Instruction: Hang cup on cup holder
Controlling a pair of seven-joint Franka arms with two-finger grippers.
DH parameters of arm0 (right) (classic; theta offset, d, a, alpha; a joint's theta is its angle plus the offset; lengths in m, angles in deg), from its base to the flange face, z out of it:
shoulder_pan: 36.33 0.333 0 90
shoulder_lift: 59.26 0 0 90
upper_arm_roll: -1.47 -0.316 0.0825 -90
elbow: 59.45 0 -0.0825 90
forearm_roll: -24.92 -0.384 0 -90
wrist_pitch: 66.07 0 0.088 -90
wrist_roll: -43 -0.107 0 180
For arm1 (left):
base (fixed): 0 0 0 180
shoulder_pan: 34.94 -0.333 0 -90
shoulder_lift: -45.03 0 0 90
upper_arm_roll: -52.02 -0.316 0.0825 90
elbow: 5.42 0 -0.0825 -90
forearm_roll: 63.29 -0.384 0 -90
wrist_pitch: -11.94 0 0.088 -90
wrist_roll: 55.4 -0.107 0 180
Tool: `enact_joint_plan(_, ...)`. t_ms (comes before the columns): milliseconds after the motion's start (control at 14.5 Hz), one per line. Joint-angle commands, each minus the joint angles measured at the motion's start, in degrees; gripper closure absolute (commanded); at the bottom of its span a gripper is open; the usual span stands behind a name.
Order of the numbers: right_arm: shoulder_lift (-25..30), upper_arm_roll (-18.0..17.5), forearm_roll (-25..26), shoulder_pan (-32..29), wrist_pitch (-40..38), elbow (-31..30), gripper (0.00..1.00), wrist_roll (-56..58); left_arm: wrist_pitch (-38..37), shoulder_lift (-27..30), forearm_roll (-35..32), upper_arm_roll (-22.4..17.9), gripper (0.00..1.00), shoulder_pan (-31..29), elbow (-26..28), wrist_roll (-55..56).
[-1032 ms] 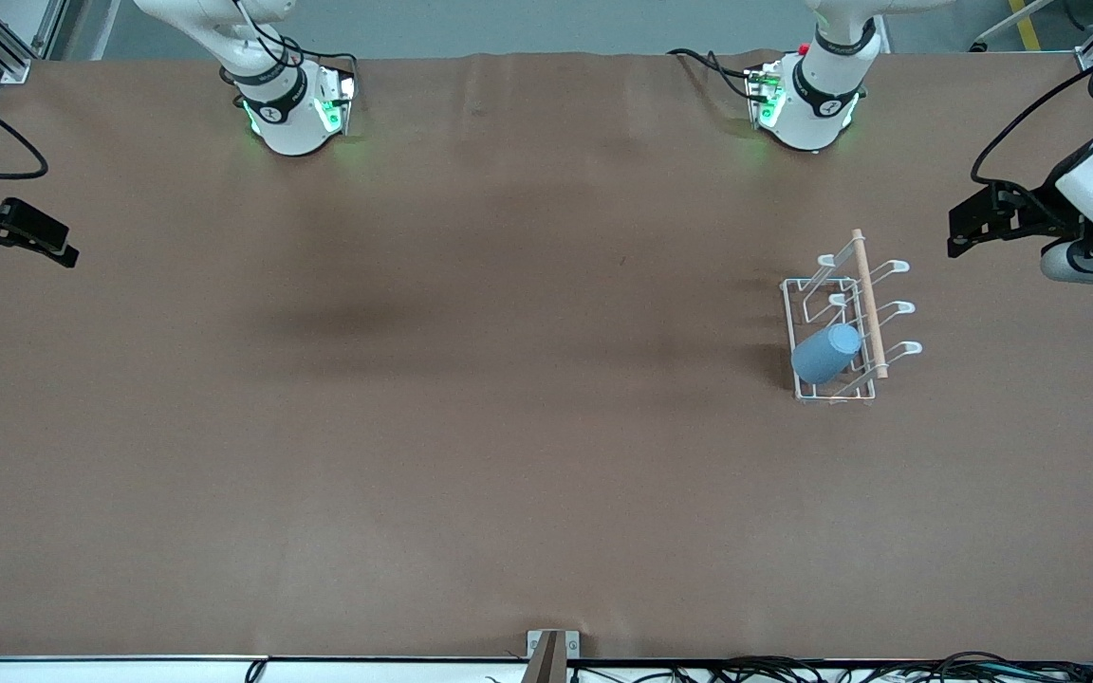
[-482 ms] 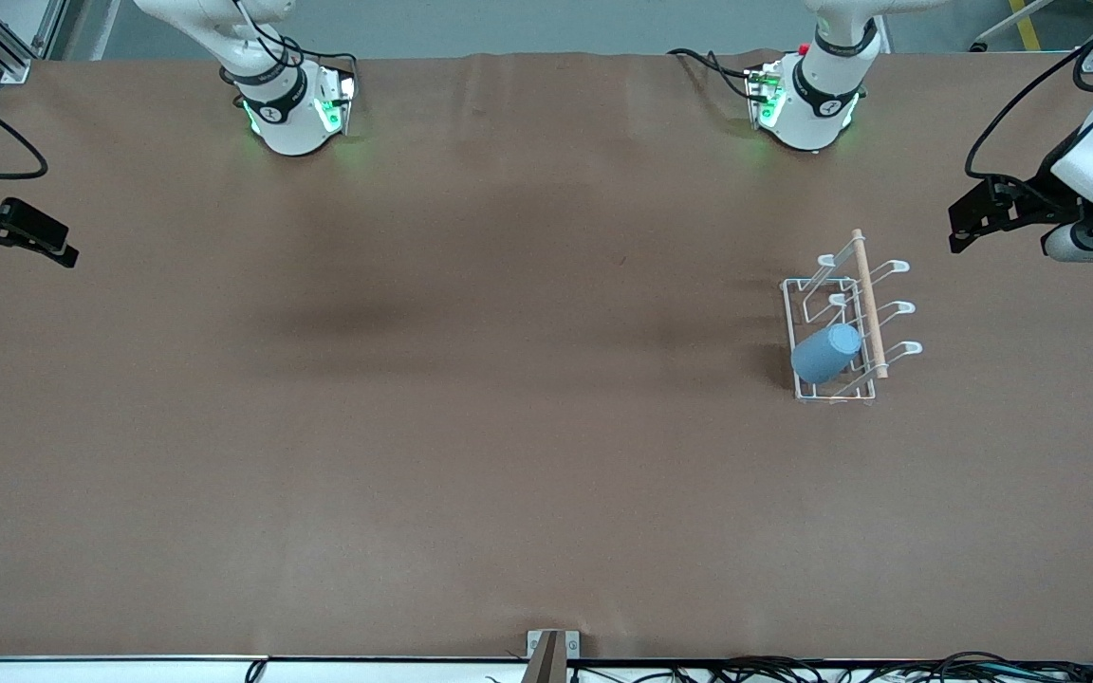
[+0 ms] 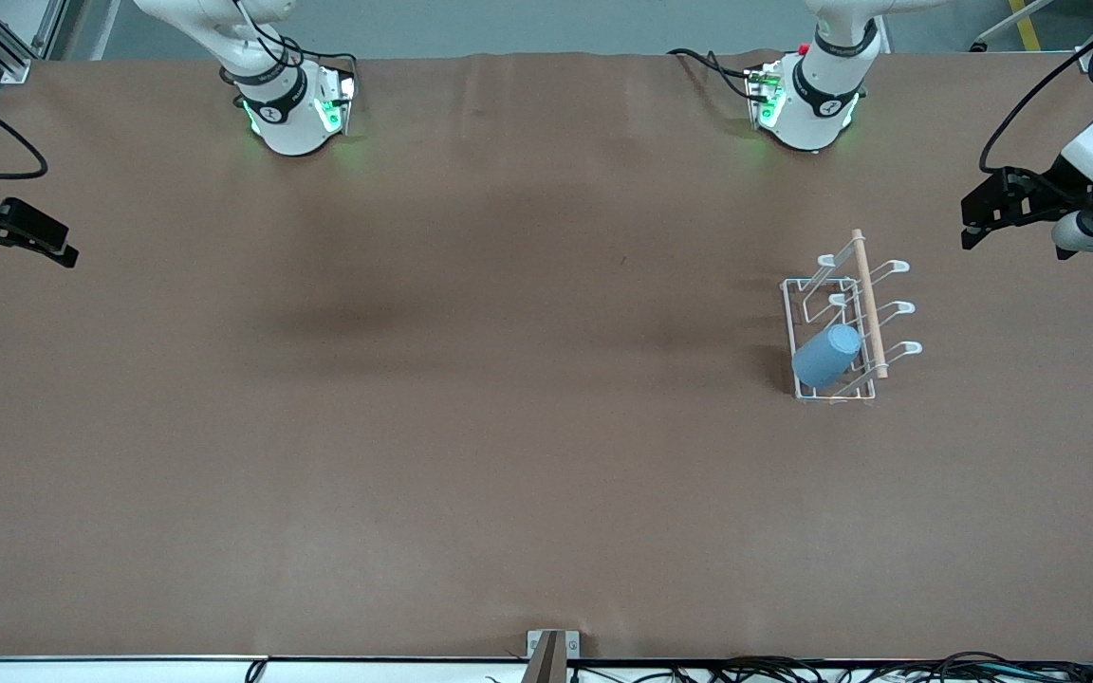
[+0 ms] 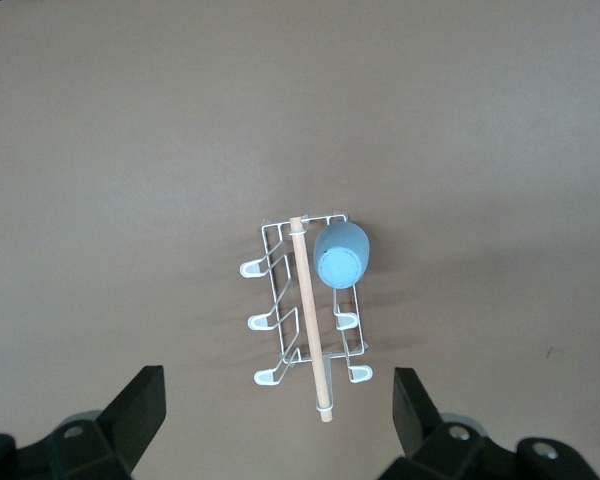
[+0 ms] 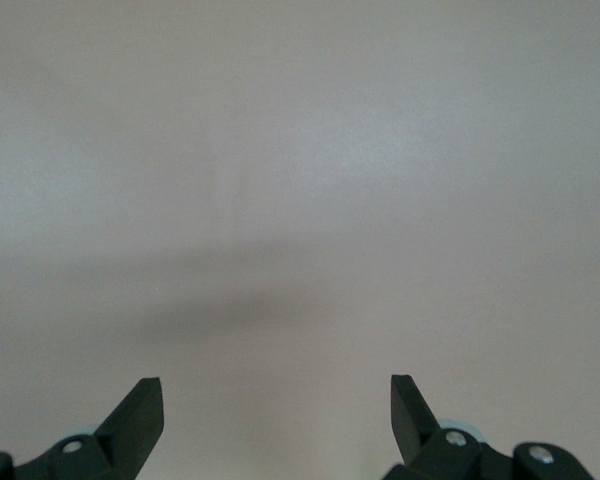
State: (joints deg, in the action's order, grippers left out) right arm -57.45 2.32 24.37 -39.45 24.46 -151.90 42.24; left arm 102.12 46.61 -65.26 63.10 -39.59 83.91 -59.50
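Observation:
The light-blue cup (image 3: 825, 354) hangs tilted on a prong of the white wire cup holder (image 3: 850, 318), at the holder's end nearest the front camera. The holder has a wooden dowel (image 3: 869, 304) along its top and stands toward the left arm's end of the table. Cup (image 4: 340, 254) and holder (image 4: 305, 312) also show in the left wrist view. My left gripper (image 3: 973, 220) is open and empty, up in the air past the holder at the table's end; it also shows in its own wrist view (image 4: 277, 420). My right gripper (image 3: 53, 249) is open and empty over the right arm's end of the table (image 5: 277, 420).
The brown table cover (image 3: 471, 379) lies flat. Both arm bases (image 3: 295, 104) stand along the table's far edge. Cables (image 3: 888, 669) run along the edge nearest the front camera.
My left gripper has drawn back, away from the holder toward the table's end. The cup, the holder and the right arm have not moved.

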Motion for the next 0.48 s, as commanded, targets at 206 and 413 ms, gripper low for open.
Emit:
enact_joint_plan(206,-0.23,-0.14,1.07,0.14,-0.62,0.87,0.00,-0.47,-5.79,1.41,0.92,0.70,0.00,-0.35,-0.82,6.26)
enact_joint_plan(413,-0.22,-0.14,1.07,0.14,-0.62,0.87,0.00,-0.47,-5.80,1.15,0.83,0.88,0.00,-0.09,-0.82,10.69)
